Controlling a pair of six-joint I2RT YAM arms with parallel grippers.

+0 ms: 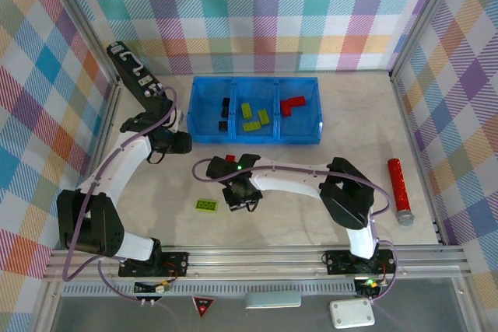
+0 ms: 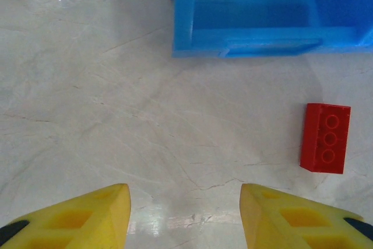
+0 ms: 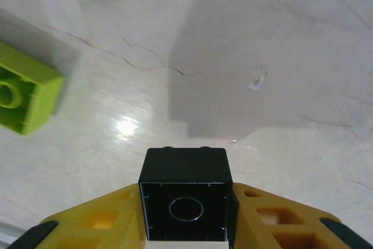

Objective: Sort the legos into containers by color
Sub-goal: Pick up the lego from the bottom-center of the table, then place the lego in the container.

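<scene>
My right gripper (image 3: 185, 217) is shut on a small black lego (image 3: 185, 199), its hollow underside facing the camera, just above the table. A lime green lego (image 3: 23, 94) lies to its left, also seen on the table (image 1: 207, 205) beside the right gripper (image 1: 239, 197). My left gripper (image 2: 185, 217) stands open over bare table, with a red lego (image 2: 326, 137) ahead to its right. The blue bin (image 1: 311, 126) holds black legos (image 1: 225, 106) in its left container, green legos (image 1: 255, 117) in the middle and two red legos (image 1: 292, 103) on the right.
A red cylinder with a grey end (image 1: 399, 188) lies at the right of the table. Checked walls close in the left, back and right. The metal rail with the arm bases (image 1: 257, 258) runs along the near edge.
</scene>
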